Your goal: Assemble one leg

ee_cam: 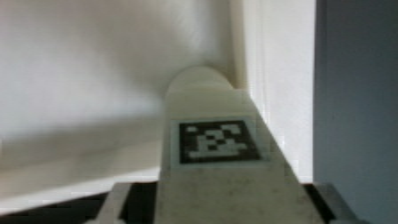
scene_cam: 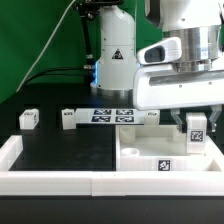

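1. One leg (scene_cam: 196, 127) is clenched in my tool (scene_cam: 196, 139). It stands upright at about 3 o'clock in the exterior view, with its black-and-white tag facing that camera.
2. The fingers press it from both sides. In the wrist view the leg (ee_cam: 210, 115) runs away from the tool (ee_cam: 221, 206), tag side showing.
3. It hangs over the big white panel (scene_cam: 138, 152), which lies on the black counter (scene_cam: 70, 150) at about 5 o'clock. I cannot tell whether leg and panel touch.
4. At 9 o'clock one spare leg (scene_cam: 27, 118) stands on the counter, and a second spare leg (scene_cam: 68, 119) stands at its 3 o'clock.
5. The marker board (scene_cam: 112, 114) lies just beyond, near the centre.
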`<state>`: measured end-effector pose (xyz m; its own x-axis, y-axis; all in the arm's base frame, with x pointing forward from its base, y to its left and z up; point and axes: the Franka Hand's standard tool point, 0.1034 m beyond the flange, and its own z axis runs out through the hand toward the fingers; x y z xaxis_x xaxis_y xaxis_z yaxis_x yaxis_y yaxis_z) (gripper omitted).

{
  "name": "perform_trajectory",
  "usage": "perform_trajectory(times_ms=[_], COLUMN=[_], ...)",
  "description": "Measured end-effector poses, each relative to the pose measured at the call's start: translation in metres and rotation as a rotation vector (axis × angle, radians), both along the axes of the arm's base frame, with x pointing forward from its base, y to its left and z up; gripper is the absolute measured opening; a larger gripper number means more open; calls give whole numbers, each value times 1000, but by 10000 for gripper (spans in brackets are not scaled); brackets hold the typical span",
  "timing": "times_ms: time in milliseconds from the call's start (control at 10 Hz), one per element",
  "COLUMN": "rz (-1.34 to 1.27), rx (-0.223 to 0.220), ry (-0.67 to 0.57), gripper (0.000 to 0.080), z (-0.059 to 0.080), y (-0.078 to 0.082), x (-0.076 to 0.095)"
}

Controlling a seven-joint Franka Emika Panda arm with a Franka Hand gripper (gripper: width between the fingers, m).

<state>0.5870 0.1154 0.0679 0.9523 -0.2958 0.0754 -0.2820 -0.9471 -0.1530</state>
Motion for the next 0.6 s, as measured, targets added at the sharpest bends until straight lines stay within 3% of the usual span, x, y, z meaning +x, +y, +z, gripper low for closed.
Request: perform_trajectory(times_ms=[400, 600], rz=[-406, -739], rx=[86, 146], ry=[33, 89], gripper=[295, 295], z=[0, -1], y=[-3, 2], x=[1, -1])
